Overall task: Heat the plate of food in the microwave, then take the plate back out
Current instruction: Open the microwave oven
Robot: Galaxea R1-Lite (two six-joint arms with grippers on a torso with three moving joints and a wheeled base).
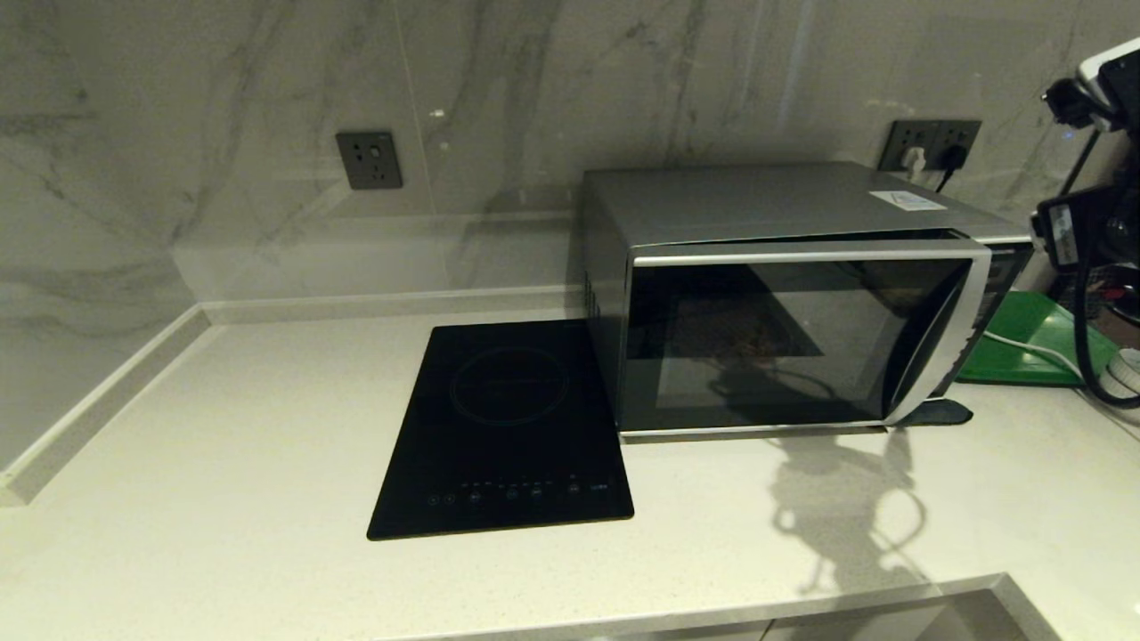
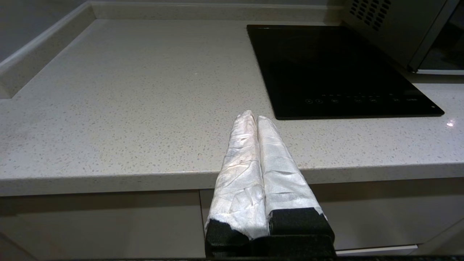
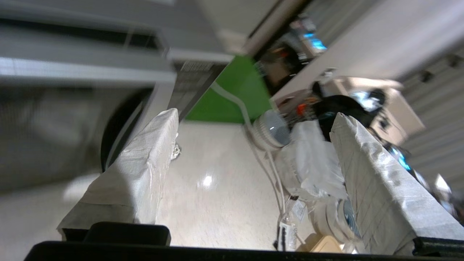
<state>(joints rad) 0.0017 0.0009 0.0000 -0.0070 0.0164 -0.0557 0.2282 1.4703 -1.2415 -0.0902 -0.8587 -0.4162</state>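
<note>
Two arms belong to the robot, and only the right one is up near the work. The microwave (image 1: 784,303) stands on the pale tabletop (image 1: 223,463) against the marble wall, just to the right of the flat black induction cooktop (image 1: 508,427). Its dark glass door (image 1: 784,338) stands slightly ajar, the handle side swung a little out from the body. The plate of food cannot be made out in any view; the glass is too dark to tell what lies behind it.

The right arm (image 1: 1091,223) hangs at the right edge of the head view, above a green tray (image 1: 1015,343) and a white cable. In the right wrist view the right gripper (image 3: 253,119) has its white-wrapped fingers (image 3: 145,159) spread wide apart with nothing between them, near the handle side of the microwave (image 3: 72,90), with the green tray (image 3: 232,94) beyond.

The left gripper (image 2: 253,116) sits low at the front edge of the tabletop (image 2: 127,108), its wrapped fingers (image 2: 239,163) pressed together and empty, pointing toward the induction cooktop (image 2: 333,69)
</note>
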